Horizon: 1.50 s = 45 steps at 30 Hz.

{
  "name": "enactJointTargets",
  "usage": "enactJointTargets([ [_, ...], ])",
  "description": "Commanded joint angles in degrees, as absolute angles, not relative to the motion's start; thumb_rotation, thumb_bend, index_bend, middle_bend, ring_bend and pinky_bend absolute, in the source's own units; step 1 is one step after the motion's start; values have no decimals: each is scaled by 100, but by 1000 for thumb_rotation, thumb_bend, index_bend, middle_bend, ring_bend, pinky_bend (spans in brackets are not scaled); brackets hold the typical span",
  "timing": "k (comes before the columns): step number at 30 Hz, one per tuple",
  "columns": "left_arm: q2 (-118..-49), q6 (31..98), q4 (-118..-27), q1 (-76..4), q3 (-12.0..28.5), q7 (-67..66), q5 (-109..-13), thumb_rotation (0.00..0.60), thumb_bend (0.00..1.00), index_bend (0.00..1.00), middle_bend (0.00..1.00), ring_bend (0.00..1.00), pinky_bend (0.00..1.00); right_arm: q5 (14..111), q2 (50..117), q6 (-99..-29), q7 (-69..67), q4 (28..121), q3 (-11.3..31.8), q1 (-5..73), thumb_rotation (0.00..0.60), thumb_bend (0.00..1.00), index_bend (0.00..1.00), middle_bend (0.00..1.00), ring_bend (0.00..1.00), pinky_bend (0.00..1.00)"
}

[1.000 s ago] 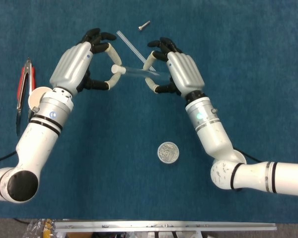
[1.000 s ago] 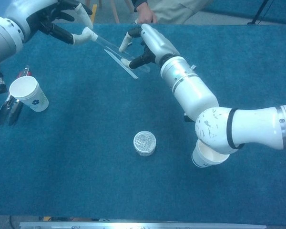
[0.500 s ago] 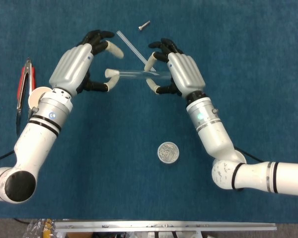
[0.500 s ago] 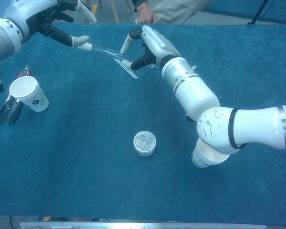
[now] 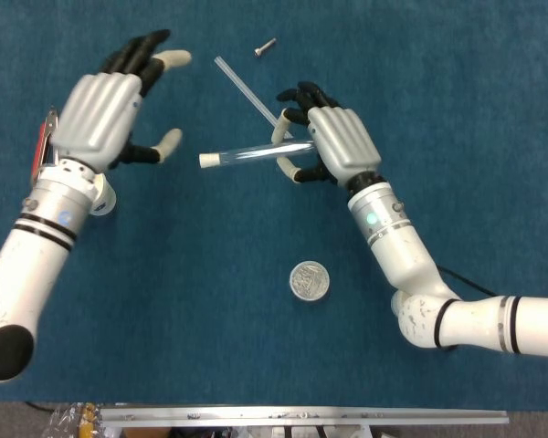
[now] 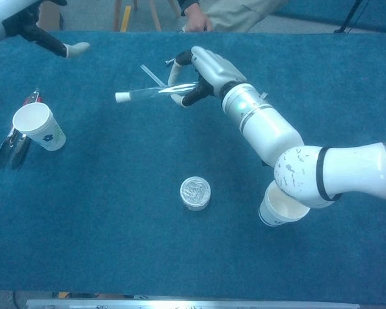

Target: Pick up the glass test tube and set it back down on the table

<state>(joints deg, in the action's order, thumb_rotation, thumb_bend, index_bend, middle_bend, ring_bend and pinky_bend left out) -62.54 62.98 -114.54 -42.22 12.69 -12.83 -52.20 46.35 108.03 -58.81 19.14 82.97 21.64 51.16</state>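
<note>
Near to far: tin [image 5: 309, 280] on the cloth; beyond it the right hand [image 5: 333, 146] pinches one end of the tube [image 5: 251, 153], held level above the table [image 5: 210, 347]. Left hand [image 5: 105, 109] spread, holding nothing, well apart. The glass is probably light, stiff, slick and fragile; a gentle grip nearer mid-length would steady it.

Two paper cups [image 6: 37, 126] [image 6: 278, 209] are counted, along with one glass test tube [image 5: 247, 153], one clear rod [image 5: 245, 88], one screw [image 5: 265, 46], one round tin [image 5: 309, 280] and one pair of tongs [image 6: 13, 145].
</note>
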Motion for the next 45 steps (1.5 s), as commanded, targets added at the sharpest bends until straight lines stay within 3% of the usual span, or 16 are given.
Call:
enactJointTargets([
  [1, -6042, 6598, -11345, -4014, 1065, -1580, -5607, 600, 321, 151, 28, 0, 59, 4663, 10872, -5853, 1969, 8189, 2099, 5151, 600, 292, 660, 219, 76, 197],
  [17, -5544, 7211, -11371, -3325, 918, -1446, -6396, 600, 321, 152, 28, 0, 59, 4926, 11510, -5722, 2686, 7257, 1597, 5417, 600, 292, 660, 219, 77, 197],
  [25, -5543, 7207, -11297, -3153, 897, -1322, -6515, 600, 321, 152, 28, 0, 59, 4996, 11453, -5569, 3017, 7119, 1350, 5354, 600, 293, 649, 169, 61, 201],
  [37, -5656, 7168, -11211, -3046, 944, -1251, -6647, 600, 321, 151, 23, 0, 59, 4593, 10797, -5358, 3442, 7646, 1391, 5270, 600, 288, 289, 64, 0, 135],
  [45, -5623, 7151, -11228, -3019, 1023, -1284, -6638, 600, 321, 151, 22, 0, 59, 4610, 10062, -5456, 3157, 8253, 1606, 5084, 600, 287, 229, 58, 0, 135],
])
